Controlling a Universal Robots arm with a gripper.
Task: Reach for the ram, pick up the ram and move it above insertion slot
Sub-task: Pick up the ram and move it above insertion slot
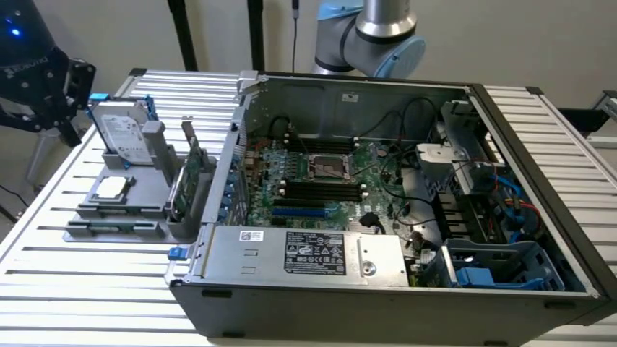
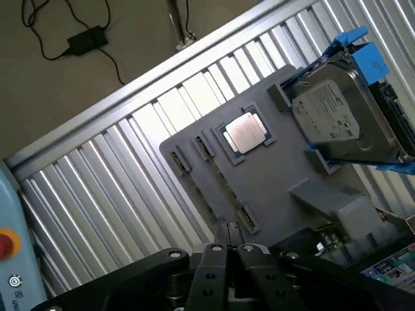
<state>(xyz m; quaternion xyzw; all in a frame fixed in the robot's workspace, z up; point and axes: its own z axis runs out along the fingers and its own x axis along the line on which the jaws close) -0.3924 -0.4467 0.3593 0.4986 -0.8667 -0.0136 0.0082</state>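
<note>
My gripper [image 2: 228, 241] is shut with nothing between its fingers. It hovers over the edge of the grey parts holder [image 2: 272, 181]. Just past the fingers, a strip of green board [image 2: 327, 241] stands on edge in the holder. In the exterior view, green boards [image 1: 196, 173] stand upright on the holder's side nearest the case. I cannot tell which of them is the ram. The black memory slots [image 1: 323, 191] lie on the motherboard inside the open computer case [image 1: 386, 289].
The holder [image 1: 126, 217] also carries a hard drive [image 2: 337, 116] in a blue bracket and a processor chip [image 2: 245, 135]. It sits on a slatted metal table [image 1: 87, 289] at the exterior view's left of the case. The arm's base [image 1: 371, 36] rises behind the case.
</note>
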